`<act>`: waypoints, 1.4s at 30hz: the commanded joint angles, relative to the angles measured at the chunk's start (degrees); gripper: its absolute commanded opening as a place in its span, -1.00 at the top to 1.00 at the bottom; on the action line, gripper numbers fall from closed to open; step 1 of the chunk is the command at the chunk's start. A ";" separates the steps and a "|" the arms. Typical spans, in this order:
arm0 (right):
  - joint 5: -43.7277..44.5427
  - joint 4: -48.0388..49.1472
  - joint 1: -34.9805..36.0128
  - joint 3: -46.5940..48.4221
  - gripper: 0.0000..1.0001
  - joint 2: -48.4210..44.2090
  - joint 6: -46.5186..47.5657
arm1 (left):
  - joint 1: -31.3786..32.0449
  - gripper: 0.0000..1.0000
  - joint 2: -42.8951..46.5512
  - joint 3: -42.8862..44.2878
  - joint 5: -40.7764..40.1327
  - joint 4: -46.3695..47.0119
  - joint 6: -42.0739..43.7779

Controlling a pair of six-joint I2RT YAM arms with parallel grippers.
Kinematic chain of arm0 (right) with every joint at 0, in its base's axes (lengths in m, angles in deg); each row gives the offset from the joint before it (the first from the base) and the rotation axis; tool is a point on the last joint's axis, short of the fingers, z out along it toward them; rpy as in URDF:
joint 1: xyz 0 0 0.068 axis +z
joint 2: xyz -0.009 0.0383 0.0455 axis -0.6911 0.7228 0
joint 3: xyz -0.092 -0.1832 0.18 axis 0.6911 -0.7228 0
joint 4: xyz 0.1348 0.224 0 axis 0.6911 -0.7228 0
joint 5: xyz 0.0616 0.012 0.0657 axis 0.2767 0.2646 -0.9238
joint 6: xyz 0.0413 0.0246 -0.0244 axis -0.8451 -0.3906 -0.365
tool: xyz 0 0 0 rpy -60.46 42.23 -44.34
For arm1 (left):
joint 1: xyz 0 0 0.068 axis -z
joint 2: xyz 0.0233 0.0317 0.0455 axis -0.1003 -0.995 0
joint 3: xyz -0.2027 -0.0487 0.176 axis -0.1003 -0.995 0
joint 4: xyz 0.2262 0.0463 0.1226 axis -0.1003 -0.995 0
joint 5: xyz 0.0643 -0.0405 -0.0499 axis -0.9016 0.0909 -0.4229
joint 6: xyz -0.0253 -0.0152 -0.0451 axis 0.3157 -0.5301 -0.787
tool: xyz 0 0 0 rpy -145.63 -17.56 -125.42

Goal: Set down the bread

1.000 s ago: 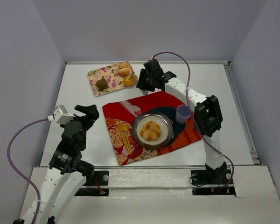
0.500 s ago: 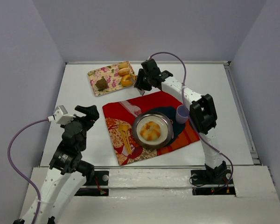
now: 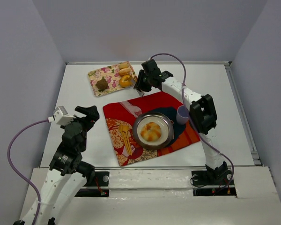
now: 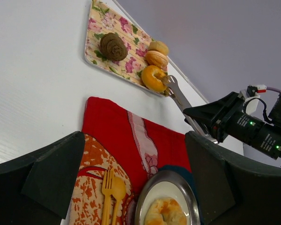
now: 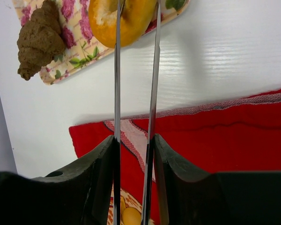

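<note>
A floral tray (image 3: 94, 74) at the back holds several breads, among them an orange ring-shaped bread (image 3: 126, 80) and a dark brown one (image 3: 102, 84). My right gripper (image 3: 142, 83) is shut on metal tongs (image 5: 117, 70). The tong tips straddle the ring bread (image 5: 131, 18) on the tray's near corner. A metal plate (image 3: 136, 126) on the red mat holds one round bread (image 3: 151, 131). My left gripper (image 3: 90, 115) is open and empty, hovering left of the mat. In the left wrist view (image 4: 133, 154) its fingers frame the plate (image 4: 145, 197) and the yellow fork and spoon.
A red patterned mat (image 3: 126, 110) lies mid-table under the plate. A yellow fork and spoon (image 3: 125, 136) lie left of the plate. A lilac cup (image 3: 183, 113) stands right of it. Grey walls surround the white table.
My right gripper has shifted slightly left toward the tray, bringing the tong tips onto the ring bread. The left arm has not moved.
</note>
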 commanded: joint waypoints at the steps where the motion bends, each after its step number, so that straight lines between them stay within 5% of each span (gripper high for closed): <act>1: -1.41 1.28 -0.03 3.29 0.34 0.93 -0.76 | 0.11 -0.98 0.77 -0.23 -2.05 2.04 -0.50; 6: -0.36 1.28 -0.03 3.20 0.86 -0.47 0.11 | 0.11 -0.98 0.86 -0.32 -2.23 2.04 -0.50; 11: 2.27 1.80 -0.03 1.97 0.86 -4.07 1.61 | 0.11 -0.98 1.30 -0.32 -2.58 1.69 -0.94; 22: 6.15 17.62 -0.03 -16.31 0.86 -19.54 2.23 | 0.11 -0.98 2.97 -0.67 -3.28 1.25 -1.82; 29: 3.43 17.89 -0.03 -20.26 0.86 -26.03 4.16 | 0.11 -0.98 2.79 -0.50 -3.11 1.16 -1.73; 34: -4.39 17.71 -0.03 -35.77 0.86 -38.24 5.65 | 0.11 -0.98 2.88 -0.41 -3.11 1.16 -1.64; 42: -3.60 5.77 -0.03 -55.15 0.87 -60.49 6.18 | 0.11 -0.98 1.48 -0.50 -2.40 2.04 -1.29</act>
